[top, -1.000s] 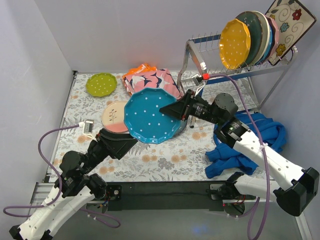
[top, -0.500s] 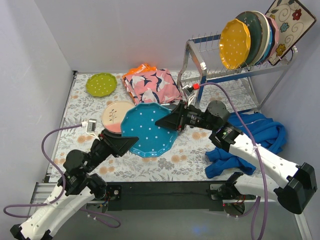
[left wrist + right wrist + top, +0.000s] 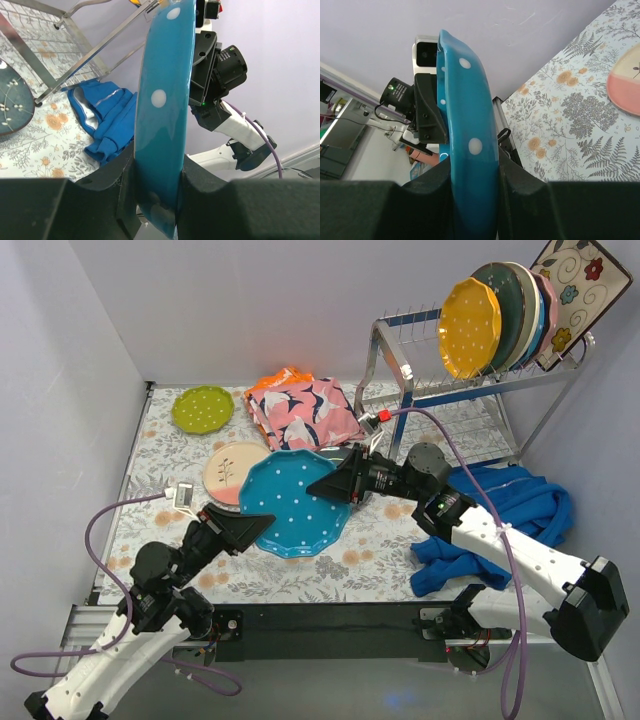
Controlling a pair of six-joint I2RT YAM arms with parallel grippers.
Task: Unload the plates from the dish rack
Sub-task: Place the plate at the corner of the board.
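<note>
Blue dotted plate [image 3: 293,502] sits dead centre of the top view, over the floral table [image 3: 380,550], and both arms have it! Left gripper [image 3: 266,520] pinches the lower-left rim, fingers [image 3: 127,197] snug against both faces. Right gripper [image 3: 314,487] clamps the upper-right rim. Top right, the dish rack [image 3: 377,345] holds the orange plate [image 3: 468,328] and others upright.

Lab test cell, white walls [image 3: 250,310], floral tabletop [image 3: 380,552]
</note>
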